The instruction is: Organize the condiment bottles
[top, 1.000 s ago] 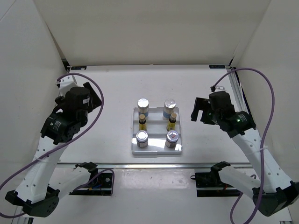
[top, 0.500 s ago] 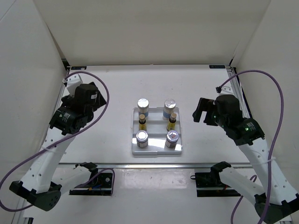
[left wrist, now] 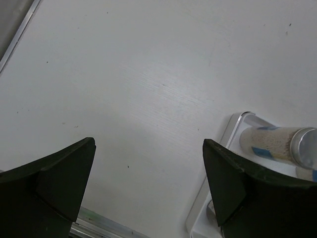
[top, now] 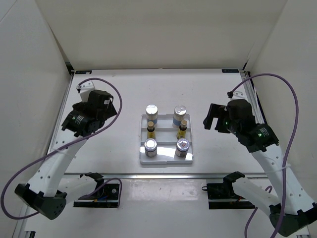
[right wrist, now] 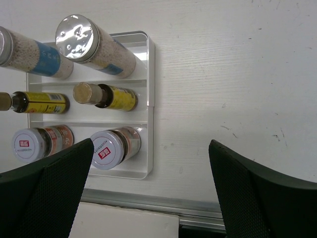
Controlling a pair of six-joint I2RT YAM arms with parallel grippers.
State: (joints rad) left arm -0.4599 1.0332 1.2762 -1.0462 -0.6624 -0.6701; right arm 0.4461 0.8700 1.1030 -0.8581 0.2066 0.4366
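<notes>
- Top view: a white tiered tray (top: 166,161) sits at the centre of the table (top: 119,89) and holds all six condiment bottles upright. Two tall white bottles (top: 151,113) (top: 180,114) stand in its upper row, two amber bottles (top: 150,130) (top: 182,129) in the middle row, and two lidded jars (top: 150,147) (top: 183,147) in the lower row. The left gripper (top: 108,106) is at centre left and the right gripper (top: 209,118) at centre right. Both are apart from the tray.
- Left wrist view: the left gripper (left wrist: 148,144) has its dark fingers (left wrist: 59,178) spread wide over bare table, with nothing between them. A tray corner (left wrist: 233,124) and one tall white bottle (left wrist: 275,144) show at the right edge.
- Right wrist view: the right gripper (right wrist: 151,144) also has its fingers (right wrist: 257,193) spread wide and holds nothing. The tray (right wrist: 150,99) fills the left half of the frame. Its tall white bottles (right wrist: 94,44) are uppermost, the amber bottles (right wrist: 106,95) below them, and the lidded jars (right wrist: 111,148) lowest.
</notes>
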